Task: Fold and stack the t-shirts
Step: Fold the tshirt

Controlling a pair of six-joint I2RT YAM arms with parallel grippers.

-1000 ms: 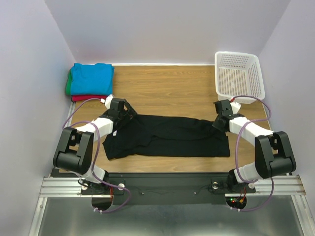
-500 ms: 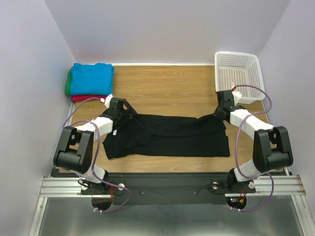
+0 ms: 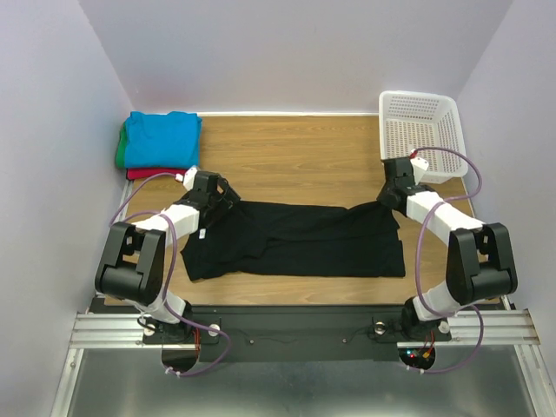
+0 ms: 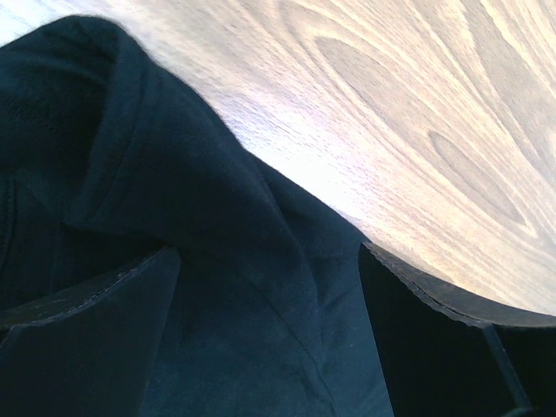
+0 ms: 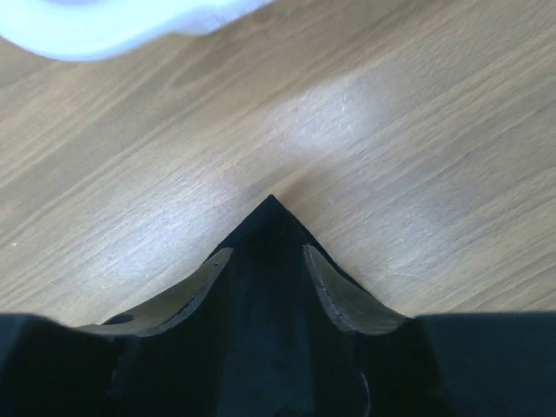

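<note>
At the far left we see the folded turquoise, green and red t-shirts stacked in a corner of the table. Our left gripper sits low on the left end of the black t-shirt, fingers spread with a ridge of cloth between them. The shirt lies spread across mid-table. Our right gripper pinches its far right corner, near the white basket.
</note>
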